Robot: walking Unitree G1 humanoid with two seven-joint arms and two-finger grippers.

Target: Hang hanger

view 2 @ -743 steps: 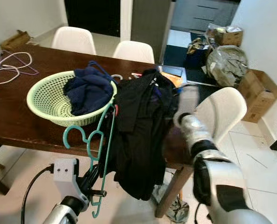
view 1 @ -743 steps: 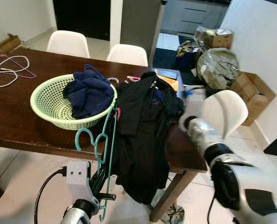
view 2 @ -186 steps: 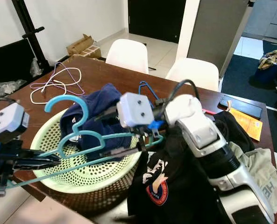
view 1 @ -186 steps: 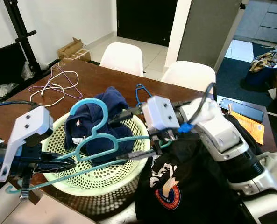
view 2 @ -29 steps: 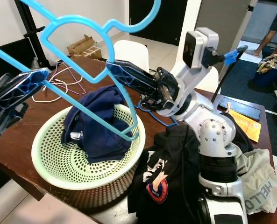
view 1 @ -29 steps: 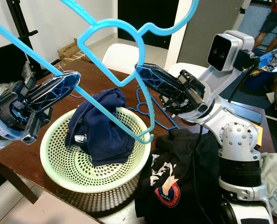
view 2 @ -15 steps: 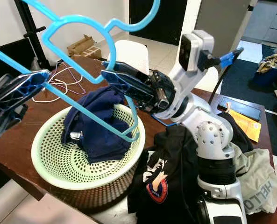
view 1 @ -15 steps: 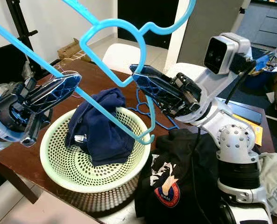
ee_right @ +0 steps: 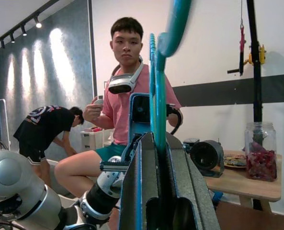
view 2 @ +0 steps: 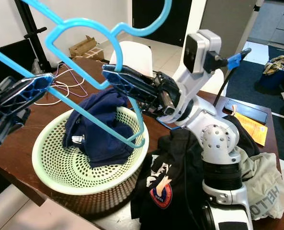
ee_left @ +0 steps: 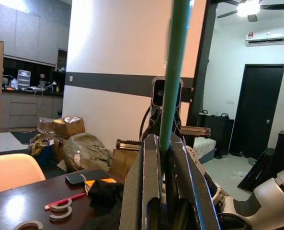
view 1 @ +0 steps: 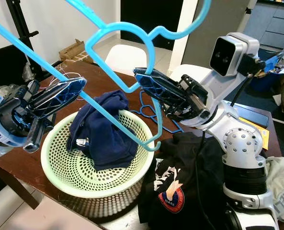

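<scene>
Above the basket (view 1: 60, 172), both grippers' fingers still clamp the hanger (view 1: 127, 36), seemingly slightly higher.

The teal hanger (view 1: 127, 72) runs off the top edge above both grippers, so its hook is only partly seen, and its long bar leaves the frame past the left gripper (view 1: 67, 91). Below the right gripper (view 1: 153, 86), the black shirt (view 1: 185, 191) is cut by the bottom edge. The navy garment (view 1: 101, 134) hides the basket (view 1: 60, 167) floor below the held hanger.
</scene>
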